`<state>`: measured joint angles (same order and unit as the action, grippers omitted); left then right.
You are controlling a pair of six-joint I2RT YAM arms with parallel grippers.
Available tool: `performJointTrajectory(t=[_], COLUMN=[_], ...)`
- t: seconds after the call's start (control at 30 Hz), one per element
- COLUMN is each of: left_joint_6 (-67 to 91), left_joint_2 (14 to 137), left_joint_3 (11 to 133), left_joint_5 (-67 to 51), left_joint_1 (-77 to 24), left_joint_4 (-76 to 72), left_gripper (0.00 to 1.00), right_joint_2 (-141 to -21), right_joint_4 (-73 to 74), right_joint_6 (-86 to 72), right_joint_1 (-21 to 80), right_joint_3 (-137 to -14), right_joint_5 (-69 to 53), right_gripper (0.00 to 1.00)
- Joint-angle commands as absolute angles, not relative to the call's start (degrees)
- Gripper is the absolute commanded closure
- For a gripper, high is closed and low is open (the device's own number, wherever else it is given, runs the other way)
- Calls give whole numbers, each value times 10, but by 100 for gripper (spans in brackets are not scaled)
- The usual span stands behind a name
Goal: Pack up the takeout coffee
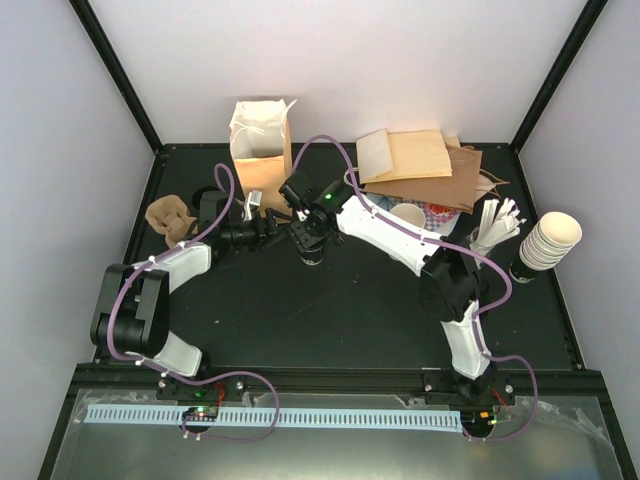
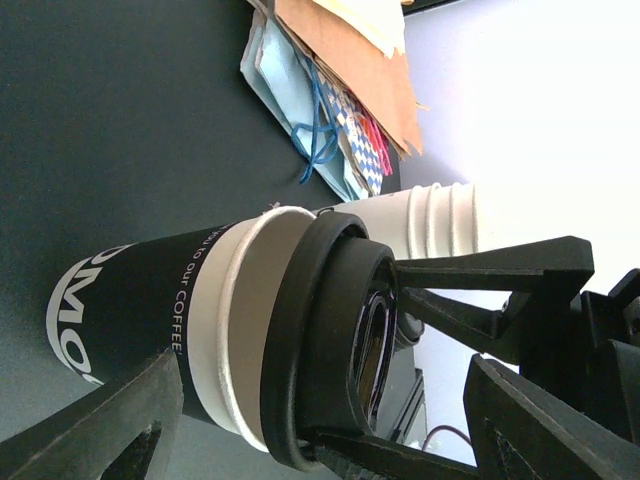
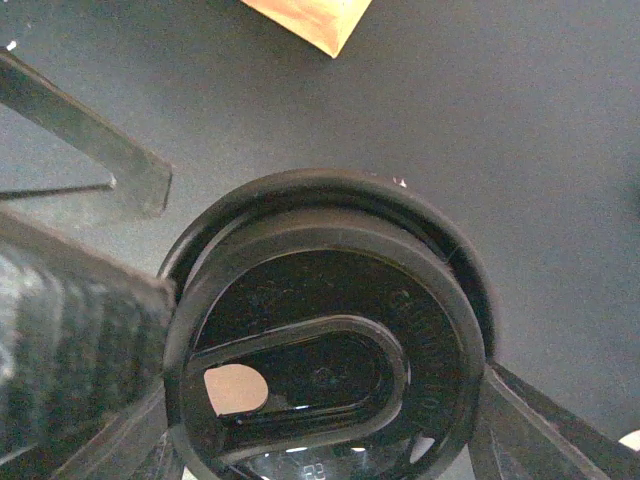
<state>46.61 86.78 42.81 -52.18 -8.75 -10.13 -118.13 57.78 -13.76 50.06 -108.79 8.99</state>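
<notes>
Lifting straight and slow seems smart: right gripper (image 1: 305,233) pinches the black lid (image 3: 320,330) of the takeout coffee (image 1: 312,257), upright on the table (image 1: 350,310) near the paper bag (image 1: 262,150); left gripper (image 2: 325,400) fingers spread beside it.

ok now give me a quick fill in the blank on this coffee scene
1. The coffee wears a ___ lid.
2. The right gripper is shut on the lid, while the left gripper is ___.
3. The stacked cups have no ___.
Missing words: black; open; lids.
</notes>
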Motion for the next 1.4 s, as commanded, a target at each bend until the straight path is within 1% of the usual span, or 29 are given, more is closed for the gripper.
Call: performJointTrajectory(t=[0.0, 0.43, 0.57, 1.0, 1.37], left_joint_6=[478, 491, 492, 496, 496], left_joint_2=[882, 892, 898, 907, 914], left_joint_3=[429, 430, 430, 429, 429], left_joint_5=[-544, -549, -552, -556, -560], left_joint_1=[-90, -90, -90, -90, -90], left_joint_4=[-136, -156, -161, -168, -171], left_gripper=[20, 20, 27, 28, 29], right_joint_2=[-1199, -1212, -1205, -1207, -1219], right_joint_4=[579, 597, 602, 601, 585], right_joint_6=[-130, -127, -126, -121, -119], right_joint_1=[497, 494, 494, 492, 483], right_joint_3=[-1122, -1131, -1134, -1134, -1133], right_joint_5=[83, 106, 107, 102, 73], right_gripper=[32, 32, 32, 32, 32])
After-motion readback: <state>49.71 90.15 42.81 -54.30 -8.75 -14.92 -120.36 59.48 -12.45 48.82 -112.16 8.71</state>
